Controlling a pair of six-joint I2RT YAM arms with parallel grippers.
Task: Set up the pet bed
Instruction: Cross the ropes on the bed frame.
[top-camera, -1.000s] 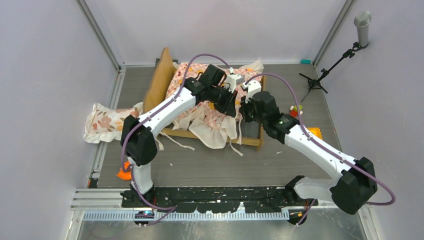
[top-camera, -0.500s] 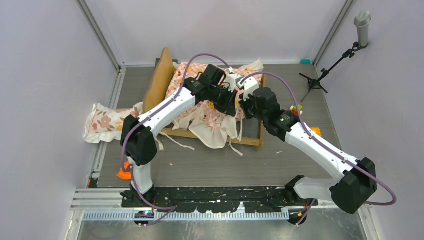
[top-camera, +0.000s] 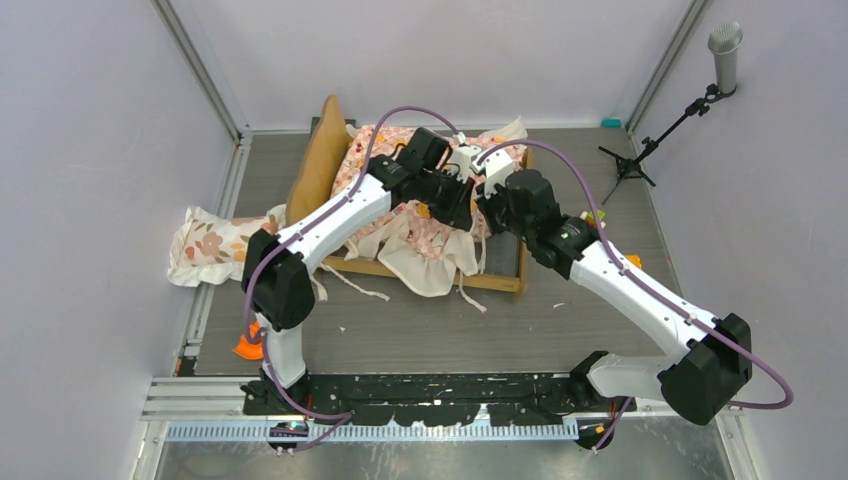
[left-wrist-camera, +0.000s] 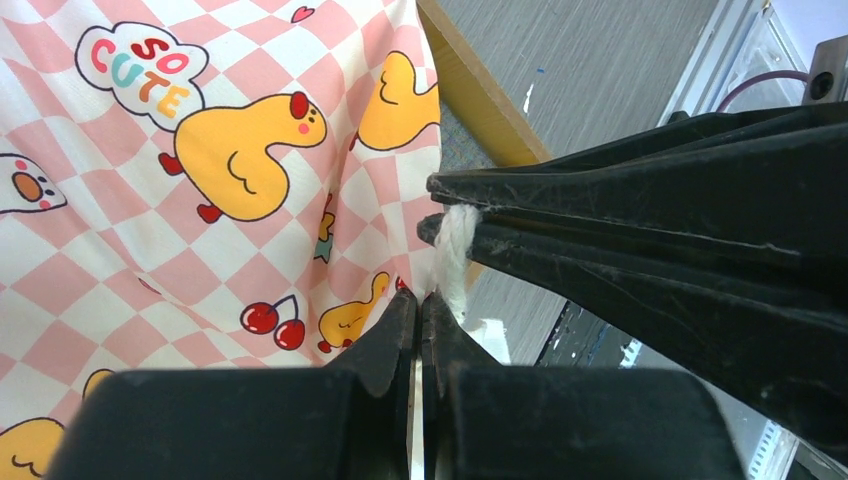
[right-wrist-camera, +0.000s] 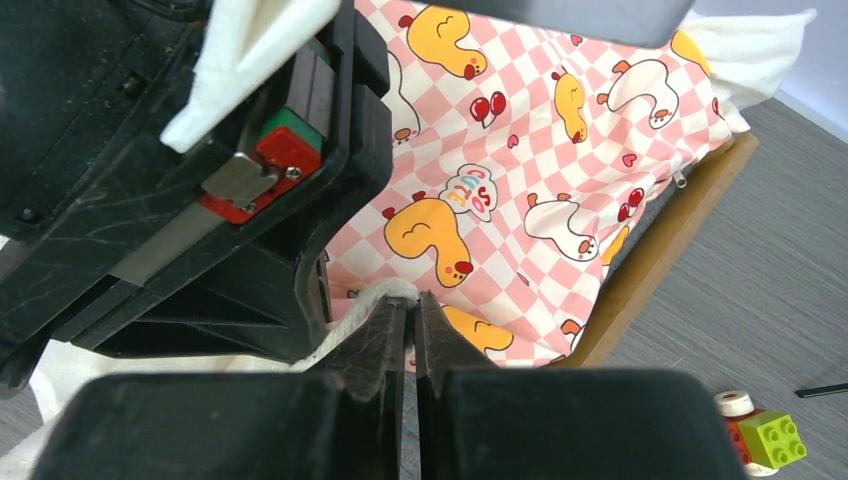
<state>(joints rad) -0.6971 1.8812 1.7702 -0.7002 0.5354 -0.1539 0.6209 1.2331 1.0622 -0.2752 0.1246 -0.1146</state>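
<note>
**Inspection: both grippers at the sheet's cord, over the bed**

I find the pet bed (top-camera: 318, 165) on the far half of the table (top-camera: 430, 330), its wavy headboard upright at the left of the top view. The pink-checkered sheet (left-wrist-camera: 150, 250) lies rumpled across it, and its ruffle spills over the near rail.

Both arms reach in over the right half of the bed, and their grippers meet tip to tip.

The right gripper (left-wrist-camera: 428, 207) has its fingers pressed onto a white cord (left-wrist-camera: 452, 255), which emerges from between the tips and hangs down.

The left gripper (left-wrist-camera: 420, 300) has its fingers pressed together. The cord's lower end touches its tips, but I cannot tell whether it is actually pinched there.

The floral pillow (top-camera: 205, 245) lies off the bed, left of the headboard at the table's left edge.

Small toy blocks (right-wrist-camera: 765, 432) sit on the table beyond the bed's right rail.
</note>
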